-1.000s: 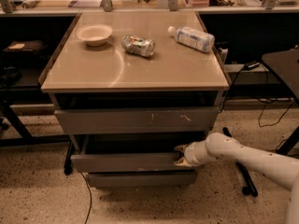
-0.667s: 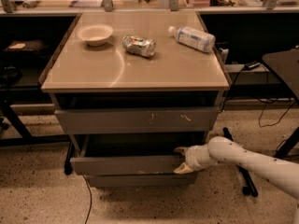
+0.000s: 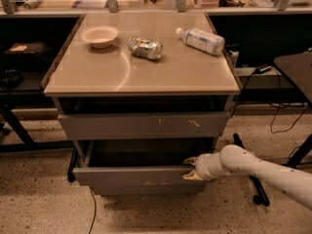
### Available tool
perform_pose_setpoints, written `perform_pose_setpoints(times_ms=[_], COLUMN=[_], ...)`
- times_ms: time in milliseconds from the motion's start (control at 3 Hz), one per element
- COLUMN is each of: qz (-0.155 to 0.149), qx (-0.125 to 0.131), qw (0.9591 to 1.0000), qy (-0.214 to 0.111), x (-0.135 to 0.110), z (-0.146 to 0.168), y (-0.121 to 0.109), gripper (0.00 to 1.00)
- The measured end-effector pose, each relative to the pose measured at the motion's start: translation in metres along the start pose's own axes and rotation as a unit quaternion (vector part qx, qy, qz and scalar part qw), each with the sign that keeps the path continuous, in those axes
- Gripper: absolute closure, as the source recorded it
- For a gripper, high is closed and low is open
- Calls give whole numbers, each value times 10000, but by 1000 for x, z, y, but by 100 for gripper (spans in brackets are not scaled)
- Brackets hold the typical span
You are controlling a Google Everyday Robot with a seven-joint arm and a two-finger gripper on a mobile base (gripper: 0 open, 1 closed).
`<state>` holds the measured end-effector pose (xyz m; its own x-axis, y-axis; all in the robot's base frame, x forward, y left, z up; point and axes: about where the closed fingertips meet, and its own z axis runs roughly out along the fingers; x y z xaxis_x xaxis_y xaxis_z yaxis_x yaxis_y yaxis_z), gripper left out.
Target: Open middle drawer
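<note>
The middle drawer (image 3: pixel 131 176), a plain grey front, stands partly pulled out of the cabinet, and its dark inside (image 3: pixel 141 155) shows behind it. My gripper (image 3: pixel 191 168) is at the right end of that front. One finger is behind the top edge and one in front of it, closing on the edge. My white arm (image 3: pixel 263 172) reaches in from the lower right. Above is the taller grey front with pale scratch marks (image 3: pixel 141 126), closed. Below is the smallest grey front (image 3: pixel 146 190), closed.
On the cabinet top (image 3: pixel 97 77) lie a white bowl (image 3: pixel 99 35), a crushed can (image 3: pixel 145 48) and a plastic bottle (image 3: pixel 201 39). A dark table (image 3: pixel 295 69) and cables stand at the right. A cable (image 3: pixel 92 208) runs over the speckled floor in front.
The middle drawer has slid a little further out toward the camera, and my gripper has moved with it, still at the right end of the front.
</note>
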<state>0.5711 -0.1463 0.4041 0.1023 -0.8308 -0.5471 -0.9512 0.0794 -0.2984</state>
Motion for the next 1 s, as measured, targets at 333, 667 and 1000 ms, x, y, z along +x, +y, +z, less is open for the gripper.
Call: perform_pose_setpoints(times_ms=[333, 667, 1000], qz=[0, 20, 20], qx=[0, -2, -2], qw=[10000, 10000, 10000], qy=[0, -11, -11], x=[-2, -1, -3], z=[-2, -5, -5], y=[-1, 6, 6], gripper=[100, 100, 80])
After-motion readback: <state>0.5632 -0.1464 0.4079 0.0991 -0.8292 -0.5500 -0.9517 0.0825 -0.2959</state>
